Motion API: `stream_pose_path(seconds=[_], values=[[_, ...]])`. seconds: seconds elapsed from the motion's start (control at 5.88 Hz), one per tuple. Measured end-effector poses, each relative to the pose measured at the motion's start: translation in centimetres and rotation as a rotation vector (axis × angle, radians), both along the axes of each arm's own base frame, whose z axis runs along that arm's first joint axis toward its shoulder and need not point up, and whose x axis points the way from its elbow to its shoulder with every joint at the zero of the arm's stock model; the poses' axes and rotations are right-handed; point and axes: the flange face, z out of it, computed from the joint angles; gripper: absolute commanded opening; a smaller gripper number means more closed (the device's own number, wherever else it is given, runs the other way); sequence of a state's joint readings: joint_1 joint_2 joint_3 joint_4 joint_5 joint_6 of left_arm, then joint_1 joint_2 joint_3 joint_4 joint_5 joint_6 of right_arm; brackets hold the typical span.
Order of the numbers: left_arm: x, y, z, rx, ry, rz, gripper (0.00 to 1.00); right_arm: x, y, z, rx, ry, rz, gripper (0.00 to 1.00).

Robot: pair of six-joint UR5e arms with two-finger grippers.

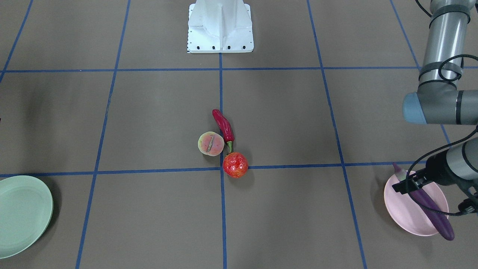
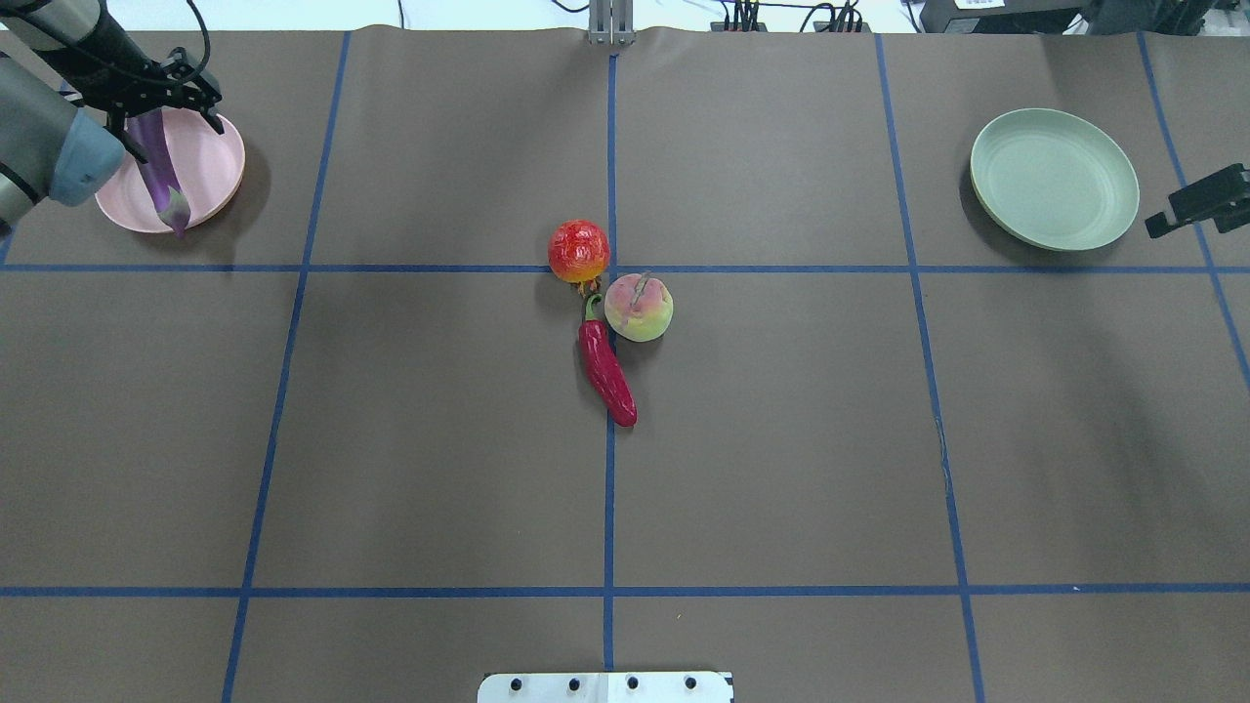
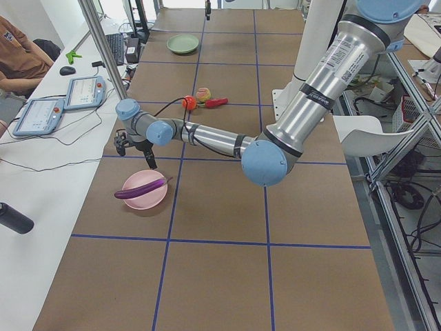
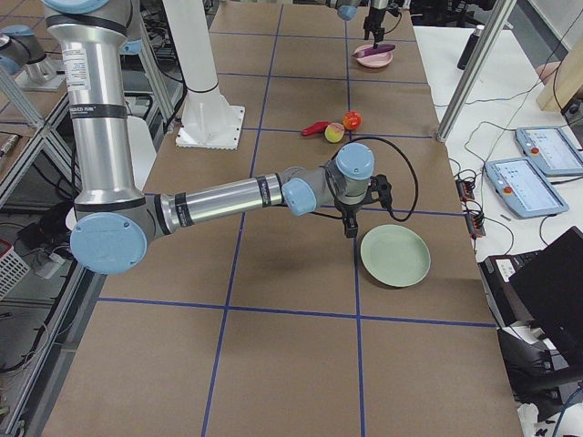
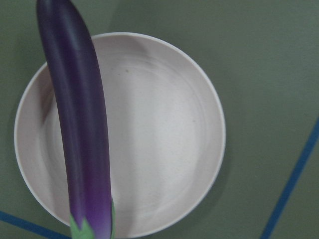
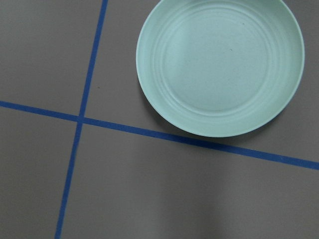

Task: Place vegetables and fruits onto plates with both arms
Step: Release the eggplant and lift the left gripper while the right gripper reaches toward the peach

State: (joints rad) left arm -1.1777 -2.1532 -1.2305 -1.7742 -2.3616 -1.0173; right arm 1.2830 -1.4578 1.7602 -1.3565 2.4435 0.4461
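Presently, the eggplant (image 1: 433, 211) lies slantwise across the pink plate (image 1: 401, 209) at the far left corner of the counter (image 2: 391, 439). Both ends reach past the rim, and the cap end points toward the robot. The left claw (image 1: 407, 184) hangs just above the cap half and is not gripping it. Its fingers seem spread, though that part is small and dark in every view. The left wrist view shows only the eggplant and the plate beneath it.

The right claw (image 2: 1196, 202) hangs over bare counter just beside the mint plate (image 2: 1055, 179), at the far right. It is open.

The other three items sit bunched at mid-counter, by a crossing of blue tape lines (image 2: 781, 268): red fruit (image 2: 578, 251), peach (image 2: 639, 308) and chili (image 2: 605, 371). The chili's green stem end lies between the two fruits, and its tip points toward the white base (image 2: 605, 686). All three are well apart from both plates.

Printed labels run along the large tubes of the left arm (image 3: 324, 76) and the right arm (image 4: 96, 118). The lettering is too small to read.
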Motion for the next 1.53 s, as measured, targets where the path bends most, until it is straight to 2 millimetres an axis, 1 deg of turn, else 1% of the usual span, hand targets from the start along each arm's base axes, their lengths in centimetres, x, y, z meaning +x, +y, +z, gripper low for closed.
stream_pose_path(seconds=[0.17, 0.34, 0.51, 0.68, 0.85, 1.02, 1.19, 1.36, 1.53], values=[[0.9, 1.5, -2.3, 0.004, 0.024, -0.012, 1.0, -4.3, -0.4, -4.5, -0.045, -0.005, 0.047, 0.99], [1.3, 3.5, -4.6, 0.022, 0.049, -0.021, 1.0, -9.5, 0.0, -8.4, -0.093, -0.008, 0.088, 0.99], [2.1, 5.1, -7.0, 0.026, 0.071, -0.037, 1.0, -15.4, 0.8, -12.2, -0.137, -0.014, 0.124, 0.98], [4.3, 6.8, -8.8, 0.039, 0.074, -0.039, 1.0, -20.9, 2.1, -15.7, -0.172, -0.025, 0.151, 0.98], [6.8, 8.2, -9.9, 0.065, 0.064, -0.029, 1.0, -25.9, 3.8, -18.7, -0.216, -0.04, 0.176, 0.98], [8.3, 9.0, -10.4, 0.076, 0.056, -0.022, 1.0, -30.4, 5.5, -21.3, -0.262, -0.055, 0.204, 0.98], [9.1, 9.3, -10.6, 0.08, 0.054, -0.016, 1.0, -34.0, 6.2, -23.4, -0.31, -0.069, 0.236, 0.98], [9.6, 9.5, -10.7, 0.083, 0.049, -0.012, 1.0, -37.1, 5.6, -24.7, -0.339, -0.065, 0.268, 0.97], [10.4, 9.8, -10.6, 0.093, 0.036, -0.012, 1.0, -39.4, 5.2, -25.0, -0.331, -0.061, 0.293, 0.97]])
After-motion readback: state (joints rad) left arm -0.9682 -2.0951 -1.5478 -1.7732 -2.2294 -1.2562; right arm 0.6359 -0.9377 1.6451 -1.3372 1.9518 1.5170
